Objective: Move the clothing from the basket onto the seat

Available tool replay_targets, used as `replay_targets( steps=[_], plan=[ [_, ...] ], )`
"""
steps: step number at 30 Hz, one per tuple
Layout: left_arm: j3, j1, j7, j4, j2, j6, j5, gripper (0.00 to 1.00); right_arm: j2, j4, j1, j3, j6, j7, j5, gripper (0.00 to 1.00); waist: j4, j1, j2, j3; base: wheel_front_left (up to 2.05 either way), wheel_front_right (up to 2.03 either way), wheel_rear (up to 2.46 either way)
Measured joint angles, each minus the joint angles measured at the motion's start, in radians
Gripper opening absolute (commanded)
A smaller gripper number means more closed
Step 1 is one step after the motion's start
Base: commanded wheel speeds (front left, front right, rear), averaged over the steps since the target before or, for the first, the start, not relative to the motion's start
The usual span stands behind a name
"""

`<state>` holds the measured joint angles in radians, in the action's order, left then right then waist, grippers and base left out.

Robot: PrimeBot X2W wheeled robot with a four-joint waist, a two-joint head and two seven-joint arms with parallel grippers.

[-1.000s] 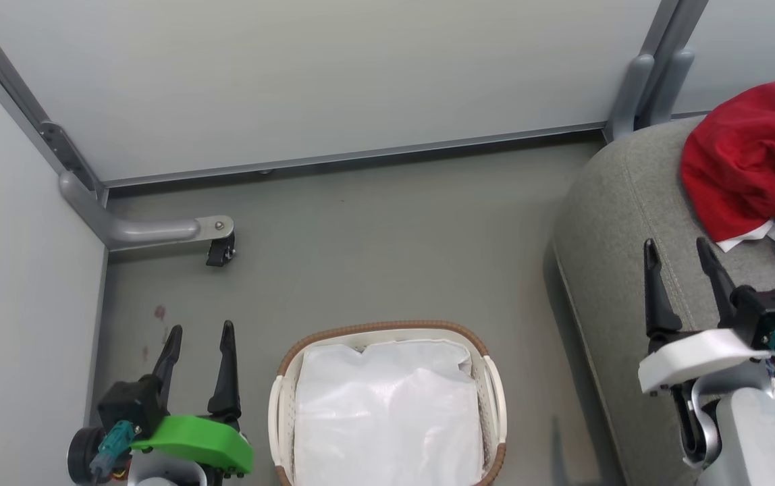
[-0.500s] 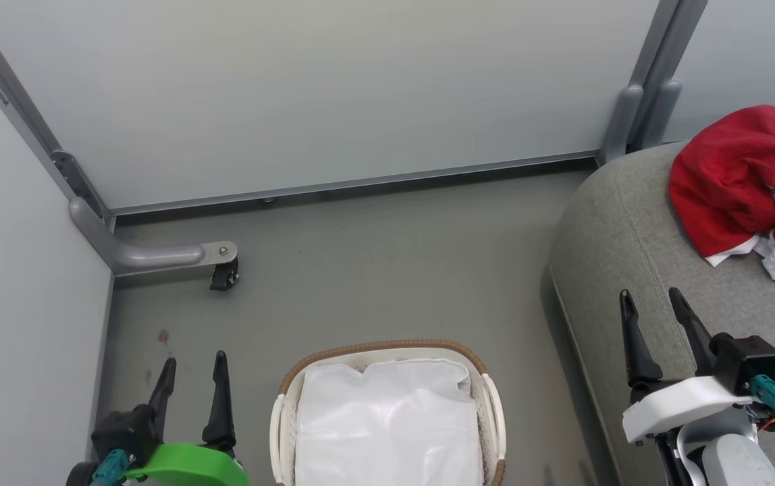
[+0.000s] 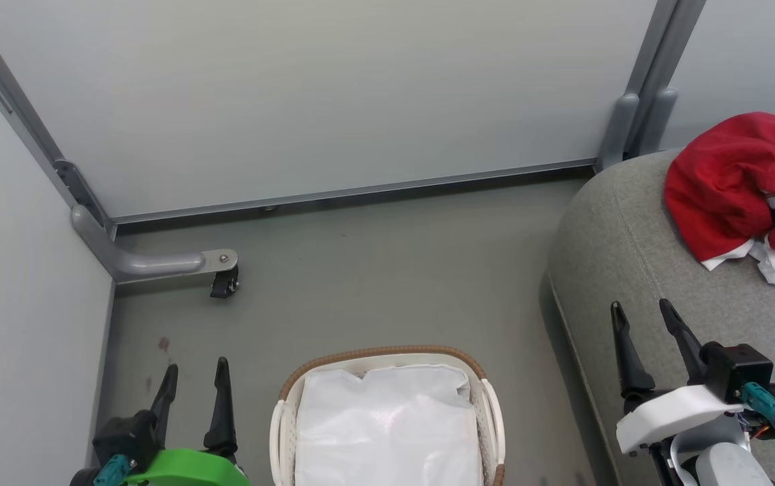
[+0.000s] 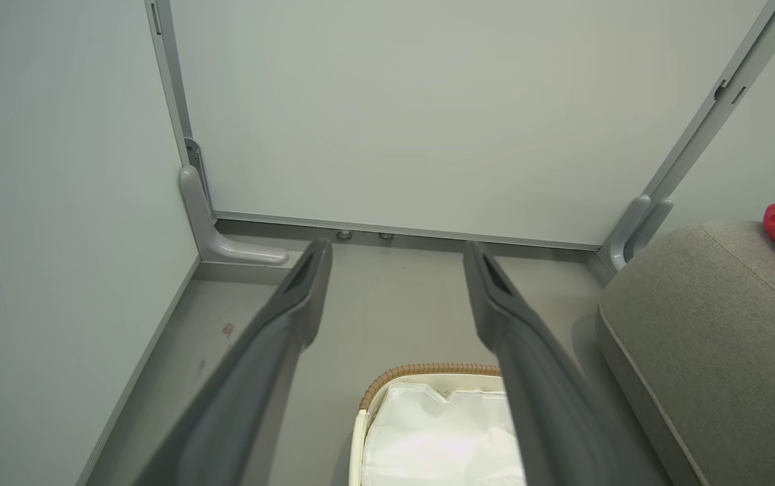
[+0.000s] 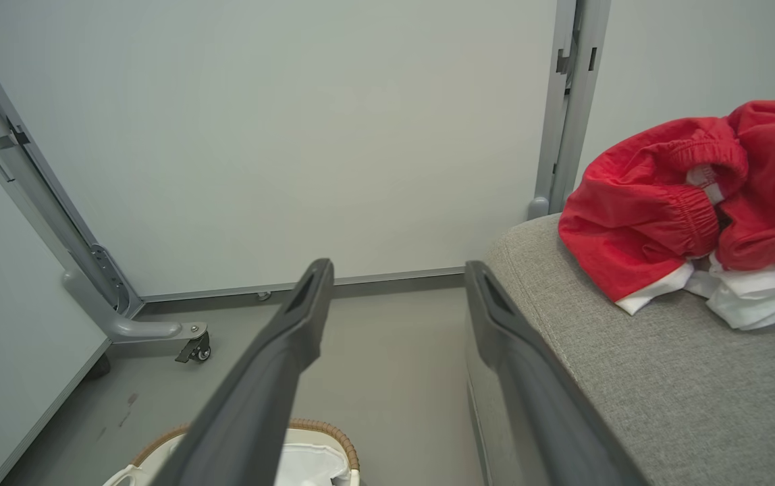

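In the head view the whole scene is sliding downward because the camera is moving (the basket [image 3: 374, 354] and the seat [image 3: 630, 236] are not themselves shifting). The right gripper [image 3: 640, 307] is drawing back over the seat, away from the clothing [image 3: 725, 182].

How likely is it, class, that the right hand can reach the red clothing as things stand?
Probably yes: the right hand hovers open above the seat, with bare grey cushion between it and the clothing.
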<state>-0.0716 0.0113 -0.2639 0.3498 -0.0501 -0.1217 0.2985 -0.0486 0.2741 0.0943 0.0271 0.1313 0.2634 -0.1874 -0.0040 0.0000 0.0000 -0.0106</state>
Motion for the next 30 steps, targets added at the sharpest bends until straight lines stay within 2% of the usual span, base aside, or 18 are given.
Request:
replay_targets(
  steps=[13, 14, 19, 30],
  plan=[
    [0.004, 0.000, 0.000, 0.005, 0.000, 0.003, 0.007, 1.00, 0.000, 0.011, 0.000, -0.010, 0.000, 0.000, 0.003, 1.00, -0.001, 0.0000, 0.0000, -0.003, 0.00, 0.00, 0.00],
    [0.004, 0.000, 0.000, 0.012, 0.000, 0.003, 0.007, 0.00, 0.001, 0.016, -0.001, -0.010, 0.000, 0.000, 0.003, 0.00, -0.001, 0.0000, 0.0000, -0.003, 0.00, 0.00, 0.00],
    [0.004, -0.003, 0.007, 0.049, 0.004, 0.003, 0.016, 0.00, 0.010, 0.057, -0.021, -0.009, 0.000, -0.007, -0.009, 0.00, -0.002, 0.0000, 0.0000, -0.003, 0.00, 0.00, 0.00],
    [0.029, -0.002, 0.061, 0.036, 0.004, 0.003, 0.204, 0.00, 0.010, 0.051, -0.022, 0.003, 0.000, -0.062, -0.213, 0.00, -0.001, 0.0000, 0.0000, -0.002, 0.00, 0.00, 0.00]
  ],
)
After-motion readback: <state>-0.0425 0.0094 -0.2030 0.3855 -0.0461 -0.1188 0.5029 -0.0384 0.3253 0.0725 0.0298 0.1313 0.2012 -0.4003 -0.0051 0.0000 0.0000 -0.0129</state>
